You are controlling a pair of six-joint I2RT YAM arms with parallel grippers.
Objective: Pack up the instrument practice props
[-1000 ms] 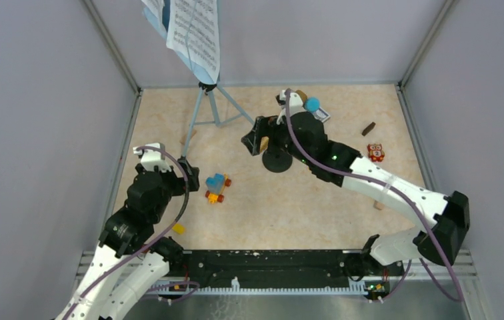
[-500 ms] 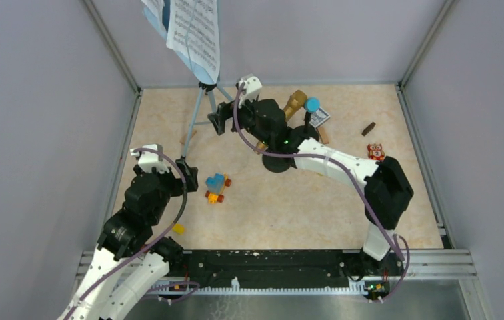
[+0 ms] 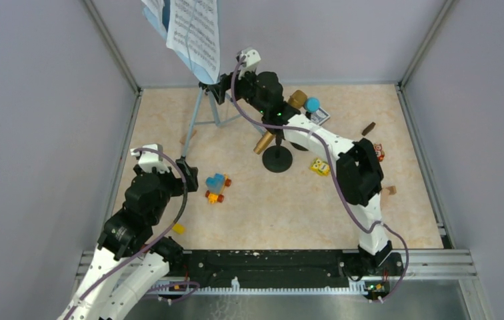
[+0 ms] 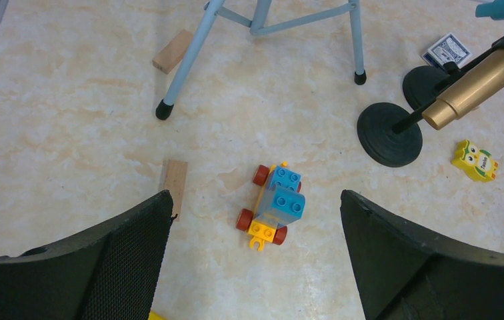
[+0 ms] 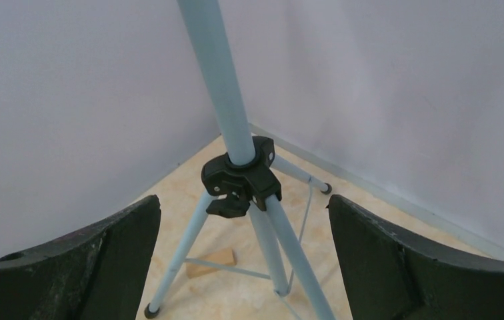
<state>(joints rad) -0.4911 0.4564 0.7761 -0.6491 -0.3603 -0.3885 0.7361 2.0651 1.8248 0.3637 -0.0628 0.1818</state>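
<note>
Beige marbled tabletop (image 3: 269,207), grey walls (image 3: 43,133) on three sides. My right gripper (image 5: 243,203) is spread wide before the music rack (image 5: 226,100) far left; left gripper (image 4: 255,200) wide too.

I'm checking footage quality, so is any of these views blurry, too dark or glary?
Top external: even light, sharp, sheet music cropped at the top edge. Left wrist: toy car crisp, soft shadows, no glare. Right wrist: stand pole sharp, its own fingers dark, little detail.

The rack (image 5: 226,100) is pale blue, the microphone (image 4: 483,83) gold, its holder (image 4: 389,133) black.
</note>
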